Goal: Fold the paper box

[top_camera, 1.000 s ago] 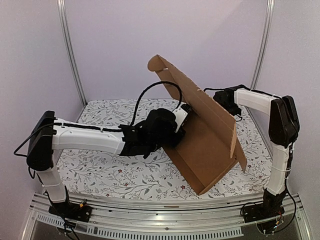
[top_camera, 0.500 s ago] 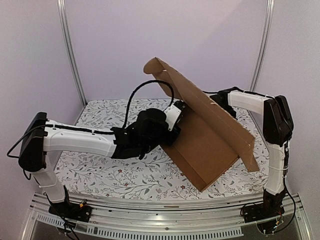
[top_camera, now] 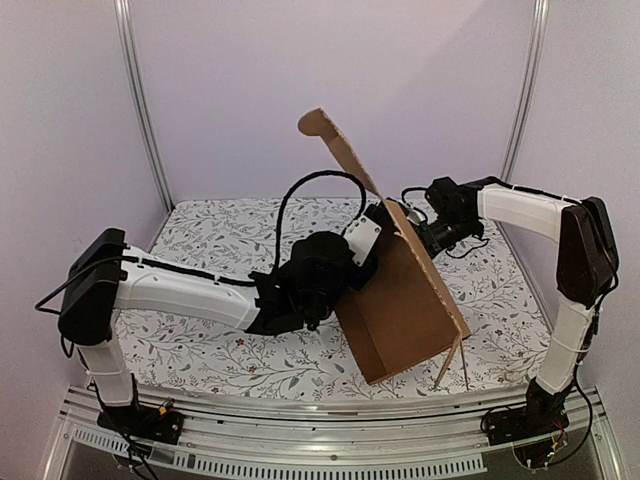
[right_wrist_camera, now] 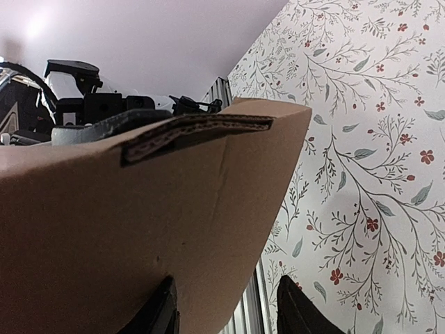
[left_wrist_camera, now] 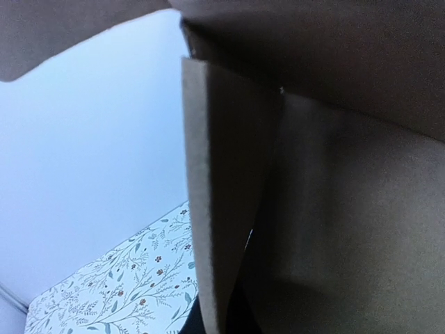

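Observation:
The paper box point(top_camera: 400, 300), plain brown cardboard, stands steeply tilted mid-table, its lower corner on the cloth and a top flap point(top_camera: 325, 130) raised high. On the box's left face, my left gripper point(top_camera: 372, 232) is shut on one of its panels. In the left wrist view that panel's edge point(left_wrist_camera: 198, 209) runs down between the dark fingers of the left gripper point(left_wrist_camera: 217, 321). My right gripper point(top_camera: 418, 238) sits behind the box's right face. In the right wrist view the right gripper point(right_wrist_camera: 229, 309) is open, with the box's cardboard behind its left finger.
A floral cloth point(top_camera: 200, 350) covers the table. Metal posts point(top_camera: 140, 100) point(top_camera: 525, 90) and pale walls close in the back and sides. A metal rail point(top_camera: 320, 440) runs along the near edge. The left arm's black cable point(top_camera: 300, 190) loops up beside the box.
The box has swung to a steeper, more edge-on stance, and its right flap has dropped toward the table. My right gripper has turned at the box's back face. My left gripper has risen a little.

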